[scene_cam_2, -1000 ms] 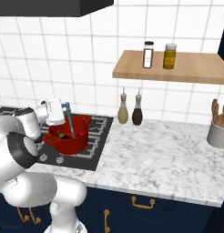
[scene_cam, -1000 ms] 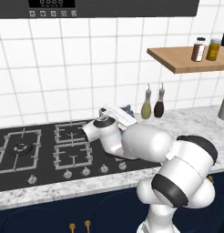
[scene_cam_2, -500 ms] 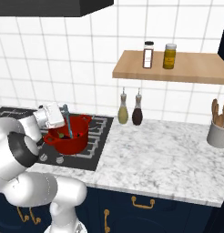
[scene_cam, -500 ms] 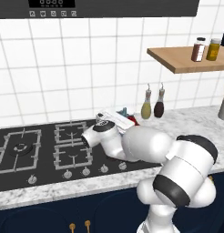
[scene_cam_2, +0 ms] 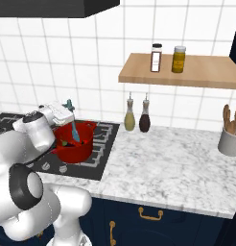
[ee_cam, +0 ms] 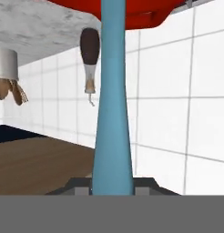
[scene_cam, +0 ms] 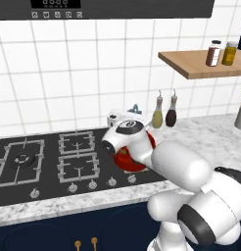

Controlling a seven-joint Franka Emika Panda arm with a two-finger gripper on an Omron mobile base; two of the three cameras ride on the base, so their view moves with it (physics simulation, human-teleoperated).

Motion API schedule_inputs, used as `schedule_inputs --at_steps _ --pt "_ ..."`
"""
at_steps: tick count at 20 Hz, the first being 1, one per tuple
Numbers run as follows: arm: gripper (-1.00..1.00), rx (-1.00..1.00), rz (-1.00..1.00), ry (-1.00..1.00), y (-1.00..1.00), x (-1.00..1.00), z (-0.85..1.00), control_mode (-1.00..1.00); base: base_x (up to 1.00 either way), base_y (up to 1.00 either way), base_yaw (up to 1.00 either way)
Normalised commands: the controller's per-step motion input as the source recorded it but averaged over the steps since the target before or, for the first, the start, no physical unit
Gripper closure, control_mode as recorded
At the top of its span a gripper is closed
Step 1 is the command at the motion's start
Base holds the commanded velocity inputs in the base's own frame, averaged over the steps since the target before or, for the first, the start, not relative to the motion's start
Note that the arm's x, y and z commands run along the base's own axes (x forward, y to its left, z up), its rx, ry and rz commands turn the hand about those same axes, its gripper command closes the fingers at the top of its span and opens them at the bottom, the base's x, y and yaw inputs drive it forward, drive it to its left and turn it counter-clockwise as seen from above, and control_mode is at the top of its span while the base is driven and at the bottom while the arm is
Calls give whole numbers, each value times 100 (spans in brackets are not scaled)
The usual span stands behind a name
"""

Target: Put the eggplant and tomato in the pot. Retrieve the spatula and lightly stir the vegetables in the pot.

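The stirring step appears to be in hand: the gripper point(scene_cam_2: 68, 108) is clamped on the handle of the spatula point(scene_cam_2: 74, 129), holding it above the pot point(scene_cam_2: 74, 146); the blade slants down past the rim into the pot, where dark pieces, presumably the vegetables, lie; the pot stands on the hob's front burner at its right edge, near the marble worktop point(scene_cam_2: 177, 163); next, I judge, comes a gentle sweep of the blade inside the pot, kept clear of the wall so the pot does not shift.
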Motion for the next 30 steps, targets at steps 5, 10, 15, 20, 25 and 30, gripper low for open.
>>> schedule_inputs --at_steps 5,10,15,20,25,30 --pt "100 -12 25 -1 -5 61 -24 -100 0 0 0" --pt "100 -17 25 -2 3 24 -51 -100 0 0 0" --pt "100 -11 21 -2 24 -31 -49 -100 0 0 0" --pt "100 -1 16 9 30 -43 -16 -100 0 0 0" --pt "100 0 6 28 13 -39 47 -100 0 0 0" --pt "100 0 2 25 13 -11 47 -100 0 0 0"
